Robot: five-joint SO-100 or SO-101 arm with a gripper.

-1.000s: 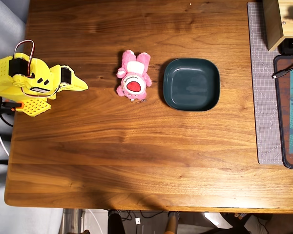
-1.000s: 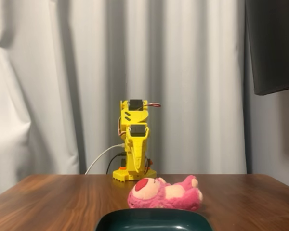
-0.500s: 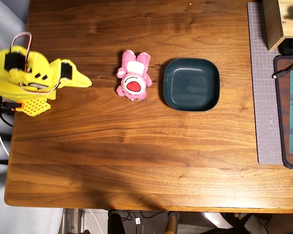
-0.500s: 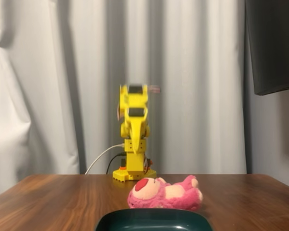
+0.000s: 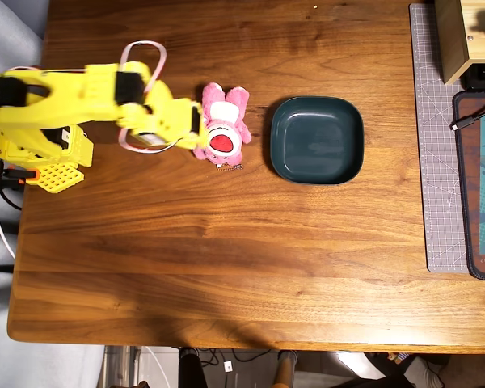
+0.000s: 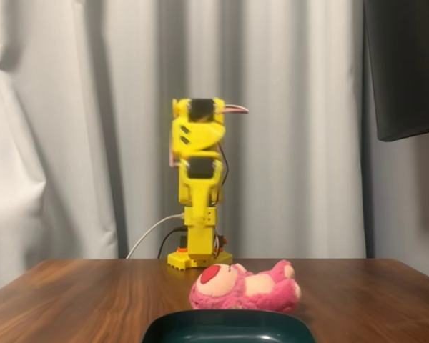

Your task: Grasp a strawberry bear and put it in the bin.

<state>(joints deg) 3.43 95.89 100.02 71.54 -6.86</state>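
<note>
Reaching over the table (image 5: 226,267), the gripper (image 5: 196,128) hangs high above the bear's (image 5: 221,124) left edge in the overhead view; whether its jaws are apart or together I cannot tell; the bear lies face up just left of the bin (image 5: 316,139), apart from it. To do this well, I judge, spread the jaws, descend straight, and close across the soft middle. Counted: 1 bear, 1 bin, 1 arm (image 6: 197,179).

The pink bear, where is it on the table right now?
In the overhead view the pink bear lies on the wooden table, just left of the teal dish, with the yellow arm's gripper at its left side.
</note>
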